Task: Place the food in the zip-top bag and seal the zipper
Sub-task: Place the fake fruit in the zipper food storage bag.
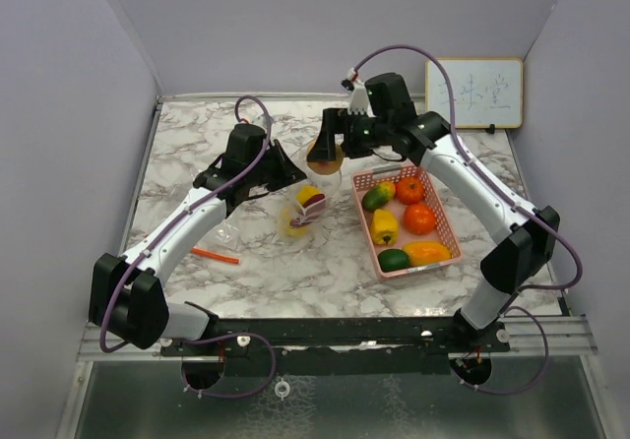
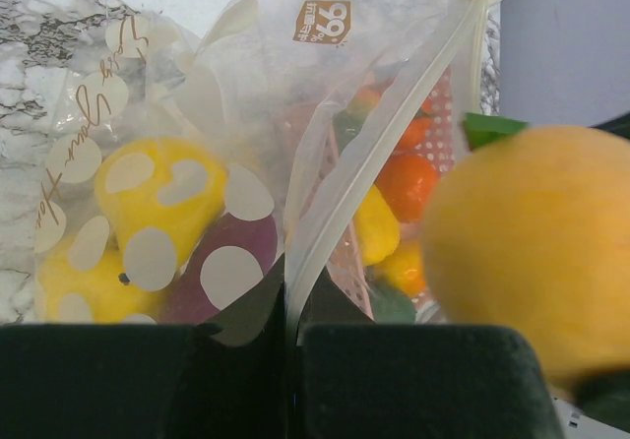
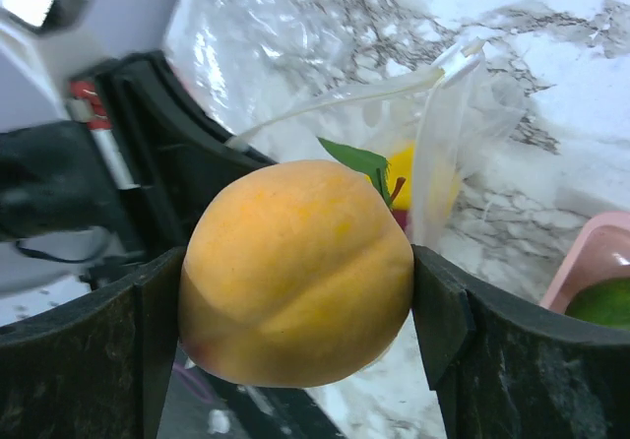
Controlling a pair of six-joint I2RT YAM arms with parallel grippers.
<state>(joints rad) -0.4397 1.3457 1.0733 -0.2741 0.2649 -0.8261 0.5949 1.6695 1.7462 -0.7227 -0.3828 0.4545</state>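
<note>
Loading: my right fingers [image 3: 482,360] are letting go of the peach [image 3: 295,272] by the bag [image 2: 295,85] mouth, my left fingers [image 2: 413,380] pinched on its rim (propping it open)

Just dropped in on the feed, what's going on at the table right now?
The left gripper pinches the rim of the zip-top bag between its fingers, holding the mouth open. The right gripper is letting go of a toy peach right by the opening, not yet inside. Yellow pieces and a purple one are already in the bag. More toy fruit and vegetables sit in the pink basket, and the zipper is unsealed.
</note>
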